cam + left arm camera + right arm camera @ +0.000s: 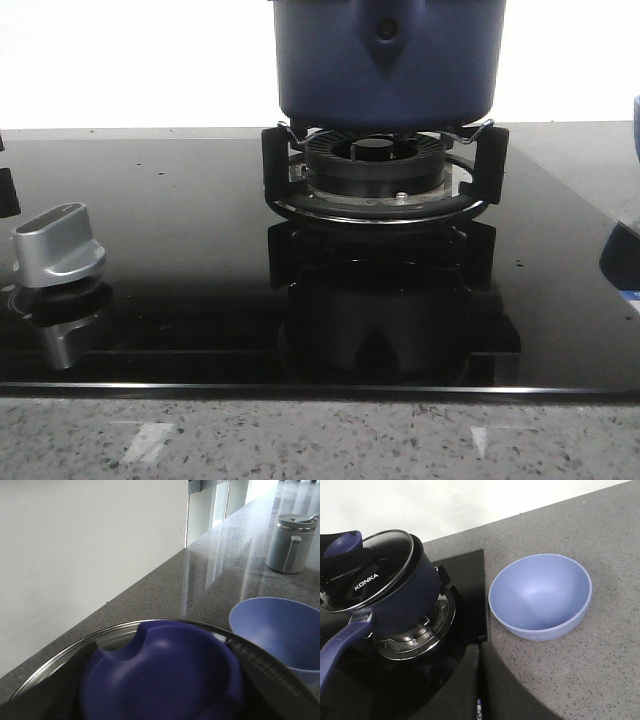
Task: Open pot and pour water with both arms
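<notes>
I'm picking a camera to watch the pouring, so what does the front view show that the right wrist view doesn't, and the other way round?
Only the front view shows the silver stove knob and the burner head seen level under the pot.

Only the right wrist view shows the whole blue bowl on the counter beside the stove, the pot's glass lid, its long handle, and the right gripper, fingers together.

Both show the pot on the burner and the black glass stovetop.

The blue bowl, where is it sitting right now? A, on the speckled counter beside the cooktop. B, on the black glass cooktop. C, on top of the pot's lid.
A: in the right wrist view the blue bowl rests on the speckled counter, just off the black cooktop edge, apart from the pot.
</notes>
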You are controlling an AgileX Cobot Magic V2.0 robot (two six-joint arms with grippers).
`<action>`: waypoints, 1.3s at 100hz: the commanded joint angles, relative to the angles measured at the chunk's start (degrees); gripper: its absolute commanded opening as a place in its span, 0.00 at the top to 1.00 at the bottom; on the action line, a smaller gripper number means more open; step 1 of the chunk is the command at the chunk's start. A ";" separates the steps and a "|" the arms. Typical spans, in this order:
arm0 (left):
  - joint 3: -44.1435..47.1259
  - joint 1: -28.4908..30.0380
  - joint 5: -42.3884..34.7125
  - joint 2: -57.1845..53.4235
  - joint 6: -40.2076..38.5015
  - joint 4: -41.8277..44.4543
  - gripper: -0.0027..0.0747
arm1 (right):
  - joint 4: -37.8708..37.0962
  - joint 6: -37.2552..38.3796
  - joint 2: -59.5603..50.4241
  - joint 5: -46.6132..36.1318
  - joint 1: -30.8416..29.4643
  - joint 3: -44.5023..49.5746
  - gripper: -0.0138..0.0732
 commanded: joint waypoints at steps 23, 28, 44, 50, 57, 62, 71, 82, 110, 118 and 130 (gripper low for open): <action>-2.36 -0.66 2.95 -1.99 -0.39 -5.82 0.56 | 0.36 -0.71 0.77 -4.86 0.14 -1.09 0.92; -2.36 -0.96 2.00 -1.99 -0.39 -5.82 0.56 | 0.36 -0.71 0.77 -4.96 0.14 -1.09 0.92; -2.36 -0.96 1.64 -1.99 0.51 -5.82 0.56 | 0.71 -0.71 0.77 -4.96 0.14 -1.09 0.92; -2.36 -1.07 2.39 -1.99 0.51 -5.82 0.55 | 1.35 -0.71 0.77 -4.96 0.14 -1.09 0.92; -2.36 -1.28 2.79 -1.99 0.51 -5.82 0.55 | 1.63 -0.71 0.77 -5.21 0.14 -1.09 0.92; -2.36 -1.55 2.95 -1.99 0.51 -5.82 0.55 | 1.63 -0.71 0.77 -5.37 0.14 -1.09 0.92; -2.36 -1.55 3.22 -1.99 0.51 -5.82 0.55 | 1.63 -0.71 0.77 -5.59 0.14 -1.09 0.92; -2.36 -1.55 3.22 -1.99 0.61 -5.82 0.55 | 1.73 -0.71 0.77 -5.59 0.14 -1.09 0.92; -2.36 -1.55 -2.63 -1.99 0.59 -5.82 0.56 | 1.99 -0.71 0.77 -5.59 0.14 -1.09 0.92; -2.36 -1.55 -2.63 -1.99 0.59 -5.82 0.55 | 2.37 -0.71 0.77 -5.59 0.14 -1.09 0.92; -2.46 -1.55 -2.63 -1.99 0.59 -5.82 0.56 | 2.45 -0.71 0.77 -5.59 0.14 -1.09 0.92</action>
